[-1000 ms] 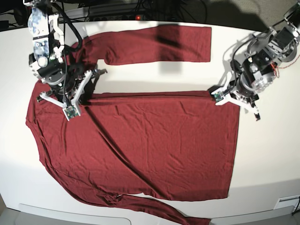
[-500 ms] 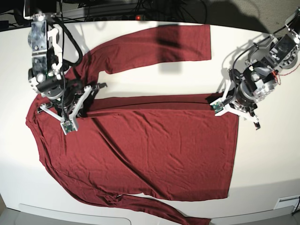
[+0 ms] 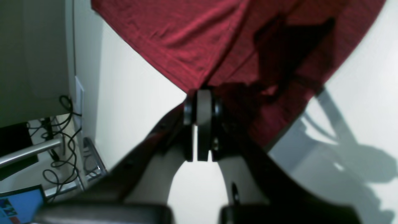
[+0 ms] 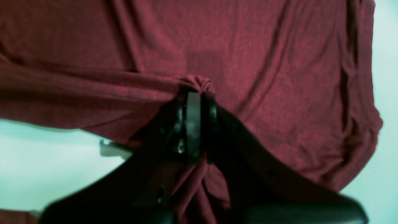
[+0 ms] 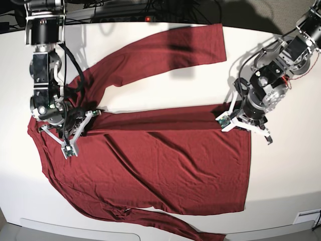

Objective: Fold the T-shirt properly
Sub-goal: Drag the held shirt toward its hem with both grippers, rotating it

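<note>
T-shirt (image 5: pixel 165 165), maroon and long-sleeved, lies spread on the white table (image 5: pixel 296 165) in the base view. Its near sleeve trails off the front edge of the table and out of frame; its far sleeve stretches flat toward the back. Nearest us the body is flat but creased, with a knot of wrinkles at the near armpit.

At mid-depth we see both arms gripping the far side seam. The right gripper (image 5: pixel 83 120), at the base view's left, is clamped on the cloth by the far armpit; its wrist view shows a small twist of fabric bunched at the closed tips (image 4: pixel 192 90). The left gripper (image 5: pixel 234 114), at the view's right, is clamped on the far hem corner, where its wrist view shows the corner drawn to a point at the closed jaws.

We judge the main risk to be uneven travel of the two arms: the fold line would then run askew, and the thin knit would bunch or slip from either pinch. Dragging low could also pull the far sleeve along.

How much cloth each pinch holds, one layer or two, is hidden by the fingers. Both wrist views are blurred, and the cuff of the near sleeve is cut off.
</note>
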`<action>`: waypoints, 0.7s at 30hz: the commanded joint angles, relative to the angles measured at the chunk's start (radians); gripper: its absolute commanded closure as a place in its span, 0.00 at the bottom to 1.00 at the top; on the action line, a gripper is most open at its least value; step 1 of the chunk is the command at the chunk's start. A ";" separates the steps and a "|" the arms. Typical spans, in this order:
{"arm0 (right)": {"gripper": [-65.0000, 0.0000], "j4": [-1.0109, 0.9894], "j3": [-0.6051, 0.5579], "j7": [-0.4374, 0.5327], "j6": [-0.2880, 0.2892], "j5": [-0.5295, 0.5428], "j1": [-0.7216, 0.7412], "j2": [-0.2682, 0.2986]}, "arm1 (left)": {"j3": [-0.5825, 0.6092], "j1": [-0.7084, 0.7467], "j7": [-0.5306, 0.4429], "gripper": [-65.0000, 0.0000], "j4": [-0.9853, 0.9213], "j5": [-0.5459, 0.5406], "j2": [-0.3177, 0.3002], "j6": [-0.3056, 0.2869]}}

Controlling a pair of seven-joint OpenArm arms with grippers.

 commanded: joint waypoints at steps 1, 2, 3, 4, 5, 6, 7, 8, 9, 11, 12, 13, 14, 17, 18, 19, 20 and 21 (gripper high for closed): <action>1.00 0.006 0.006 0.030 0.007 0.006 0.031 0.008 | -0.008 -0.030 -0.008 1.00 0.011 0.021 -0.010 0.016; 1.00 -0.003 0.006 0.032 0.010 0.007 0.038 0.003 | -0.008 -0.034 -0.008 1.00 0.011 0.021 -0.010 0.015; 1.00 -0.009 0.006 0.034 0.011 0.006 0.046 -0.004 | -0.008 -0.041 -0.009 1.00 0.011 0.020 -0.010 0.015; 1.00 -0.015 0.006 0.037 0.011 0.007 0.052 -0.010 | -0.008 -0.047 -0.013 1.00 0.011 0.017 -0.009 0.016; 1.00 -0.020 0.006 0.041 0.011 0.006 0.060 -0.019 | -0.008 -0.053 -0.024 1.00 0.010 0.018 -0.010 0.016; 1.00 -0.024 0.006 0.042 0.011 0.006 0.066 -0.025 | -0.008 -0.060 -0.039 1.00 0.008 0.017 -0.009 0.016; 1.00 -0.026 0.006 0.043 0.014 0.006 0.072 -0.035 | -0.008 -0.066 -0.051 1.00 0.002 0.017 -0.009 0.017; 1.00 -0.027 0.006 0.045 0.020 0.006 0.076 -0.042 | -0.008 -0.074 -0.064 1.00 -0.011 0.017 -0.006 0.018; 1.00 -0.027 0.006 0.048 0.023 0.006 0.080 -0.052 | -0.008 -0.082 -0.068 1.00 -0.031 0.017 -0.003 0.018; 1.00 -0.027 0.005 0.057 0.027 0.005 0.085 -0.068 | -0.008 -0.097 -0.082 1.00 -0.084 0.014 0.009 0.018; 1.00 -0.027 0.005 0.060 0.027 0.006 0.086 -0.074 | -0.008 -0.105 -0.091 1.00 -0.111 0.014 0.016 0.018; 1.00 -0.027 0.005 0.064 0.027 0.004 0.089 -0.084 | -0.008 -0.111 -0.101 1.00 -0.139 0.014 0.021 0.018; 1.00 -0.027 0.005 0.069 0.027 0.000 0.090 -0.090 | -0.008 -0.115 -0.117 1.00 -0.164 0.014 0.025 0.019; 1.00 -0.038 0.005 0.080 0.027 -0.005 0.098 -0.108 | -0.008 -0.121 -0.145 1.00 -0.228 0.020 0.034 0.023; 1.00 -0.048 0.005 0.084 0.027 -0.005 0.103 -0.111 | -0.008 -0.124 -0.148 1.00 -0.243 0.021 0.035 0.024; 1.00 -0.064 0.005 0.088 0.027 -0.005 0.108 -0.113 | -0.008 -0.126 -0.151 1.00 -0.256 0.018 0.035 0.023; 1.00 -0.087 0.005 0.091 0.027 -0.005 0.117 -0.116 | -0.008 -0.128 -0.153 1.00 -0.265 0.019 0.035 0.023; 1.00 -0.113 0.005 0.094 0.027 -0.004 0.128 -0.119 | -0.008 -0.129 -0.153 1.00 -0.271 0.026 0.035 0.024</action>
